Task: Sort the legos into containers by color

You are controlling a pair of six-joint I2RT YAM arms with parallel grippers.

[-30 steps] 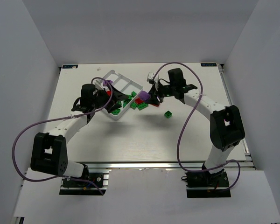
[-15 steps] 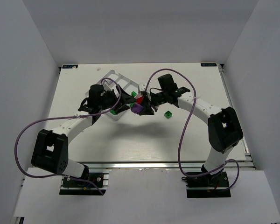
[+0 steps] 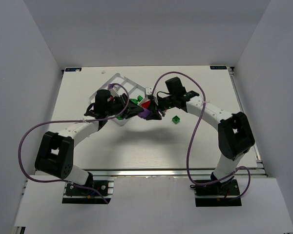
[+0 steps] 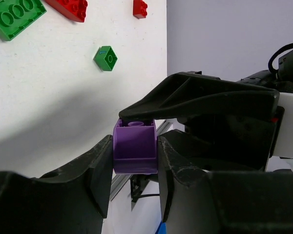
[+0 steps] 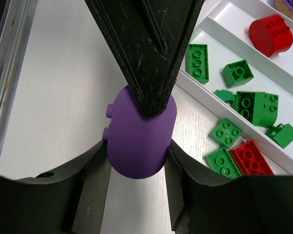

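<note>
Reaching over the surface (image 3: 136,146) just beside the white tray (image 3: 132,81), the left end effector (image 4: 134,158) was closed on the purple rounded brick (image 4: 134,146), and the right end effector (image 5: 136,163) clamped the same brick. If one pulled before the other opened, the brick could probably twist out and fall outside the tray.

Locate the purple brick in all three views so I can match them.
Top external: purple brick sits mid-table, where the left tool and right tool meet.
Left wrist: lower centre, pinched between that tool's own fingers.
Right wrist: centre, pinched between that tool's own fingers.
Shared landmark: the two tools meeting on the brick; each wrist view shows the other tool's black finger against it.
</note>
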